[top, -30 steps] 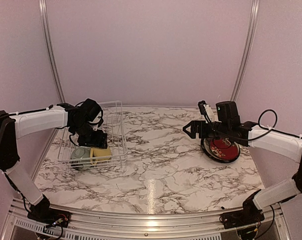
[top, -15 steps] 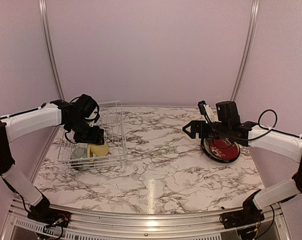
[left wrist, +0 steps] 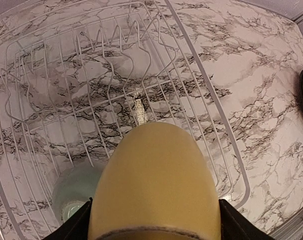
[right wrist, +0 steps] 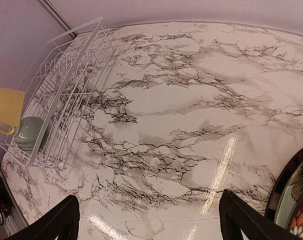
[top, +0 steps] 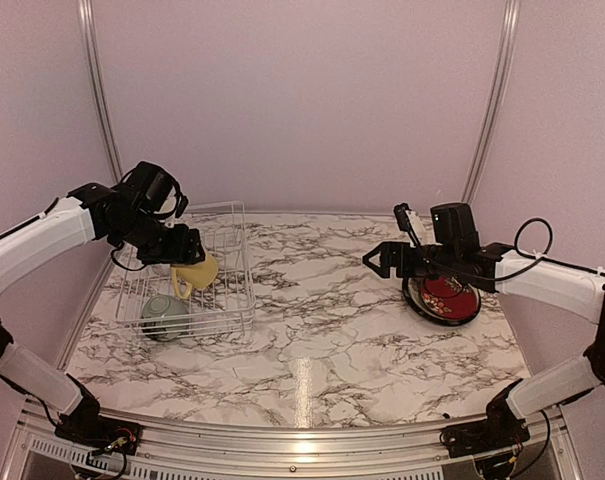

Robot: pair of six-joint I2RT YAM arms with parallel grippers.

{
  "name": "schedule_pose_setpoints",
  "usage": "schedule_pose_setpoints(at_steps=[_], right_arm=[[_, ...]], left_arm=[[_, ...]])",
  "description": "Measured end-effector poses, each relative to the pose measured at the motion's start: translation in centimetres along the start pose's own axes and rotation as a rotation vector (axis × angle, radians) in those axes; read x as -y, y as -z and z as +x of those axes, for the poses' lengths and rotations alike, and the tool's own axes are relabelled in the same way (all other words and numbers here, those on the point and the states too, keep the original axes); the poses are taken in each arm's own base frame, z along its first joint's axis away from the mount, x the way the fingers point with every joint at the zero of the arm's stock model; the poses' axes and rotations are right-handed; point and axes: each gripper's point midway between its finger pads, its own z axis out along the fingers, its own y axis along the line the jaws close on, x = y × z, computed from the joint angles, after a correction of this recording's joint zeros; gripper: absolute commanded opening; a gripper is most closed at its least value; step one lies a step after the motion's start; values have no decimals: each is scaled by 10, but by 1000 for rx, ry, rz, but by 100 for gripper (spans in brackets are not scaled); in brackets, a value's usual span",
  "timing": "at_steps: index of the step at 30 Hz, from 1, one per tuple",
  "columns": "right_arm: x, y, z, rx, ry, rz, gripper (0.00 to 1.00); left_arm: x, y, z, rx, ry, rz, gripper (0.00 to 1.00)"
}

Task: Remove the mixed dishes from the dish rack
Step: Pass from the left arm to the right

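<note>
A: Looking at a white marble bench (top: 322,340), lilac walls behind. Got the pale yellow mug (top: 195,274) clenched in the left fingers (left wrist: 75,226), hanging above the dish rack (top: 222,235) at left of frame. Seems clear of the wires, going by the top view.

B: Anything left inside?

A: Just the pale-green bowl (top: 163,313), lower-left corner of the rack, right below the mug. Also spotted the red patterned plate (top: 444,298) out on the bench, right of frame. Can't tell about other plates under it.

B: Right side?

A: Got the right fingers (right wrist: 244,216) spread wide, gripping nothing, hovering just beside that plate.

B: Worries?

A: Seeing the handle pointing down toward the rack. Could hook the side grid if swung out too low, dragging the whole rack. Also gripping a smooth round wall, so could slip and drop onto the bowl. Would lift more before going sideways.
</note>
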Motion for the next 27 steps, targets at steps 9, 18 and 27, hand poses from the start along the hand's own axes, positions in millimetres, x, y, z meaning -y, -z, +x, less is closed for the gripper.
schedule_pose_setpoints(at_steps=[9, 18, 27], right_arm=[[-44, -5, -10, 16, -78, -236, 93], [-146, -11, -29, 17, -101, -579, 93], [-220, -18, -43, 16, -160, -861, 87]], left_arm=[[55, 67, -35, 192, 78, 353, 22], [106, 75, -42, 231, 178, 724, 22], [132, 74, -37, 214, 240, 905, 22]])
